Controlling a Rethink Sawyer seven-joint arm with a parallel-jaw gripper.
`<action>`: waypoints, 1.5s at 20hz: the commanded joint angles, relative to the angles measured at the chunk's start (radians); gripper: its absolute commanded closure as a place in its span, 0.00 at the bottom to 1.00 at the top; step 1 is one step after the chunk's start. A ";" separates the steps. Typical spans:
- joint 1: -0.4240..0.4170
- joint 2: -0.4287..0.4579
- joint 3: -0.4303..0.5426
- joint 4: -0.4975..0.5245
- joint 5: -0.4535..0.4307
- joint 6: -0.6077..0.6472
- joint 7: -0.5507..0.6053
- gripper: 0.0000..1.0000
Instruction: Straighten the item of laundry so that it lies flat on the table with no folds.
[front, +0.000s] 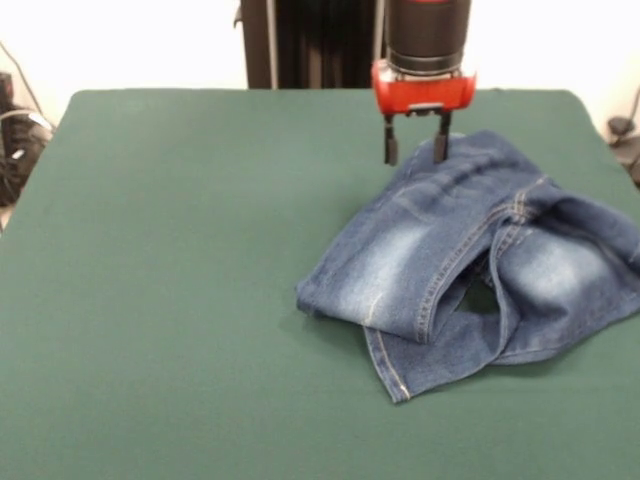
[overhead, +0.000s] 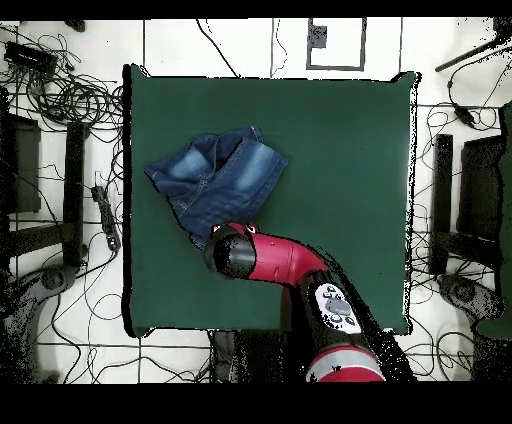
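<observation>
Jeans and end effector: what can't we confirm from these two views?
- Overhead: end effector hidden under the arm's own wrist.
- Front: whether its fingertips touch the jeans cannot be told.
- Jeans: underside layers hidden by the folded leg.
- Front: jeans' right edge cut by the frame.

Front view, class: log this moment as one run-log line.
gripper: open, at the jeans' far edge | jeans: crumpled, legs folded over, not flat | table: dark green | task: not yet done

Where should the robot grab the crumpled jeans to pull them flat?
Probably the pointed hem corner of the jeans, taken from above. It sticks out alone on the table, with a leg folded over it. The open gripper hovers at the opposite edge.
</observation>
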 joint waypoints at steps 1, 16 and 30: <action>0.017 0.054 0.134 -0.048 0.074 0.036 0.181 0.00; 0.035 0.217 0.128 -0.069 0.056 -0.263 0.240 0.00; 0.073 0.173 0.082 -0.059 0.115 -0.126 0.223 1.00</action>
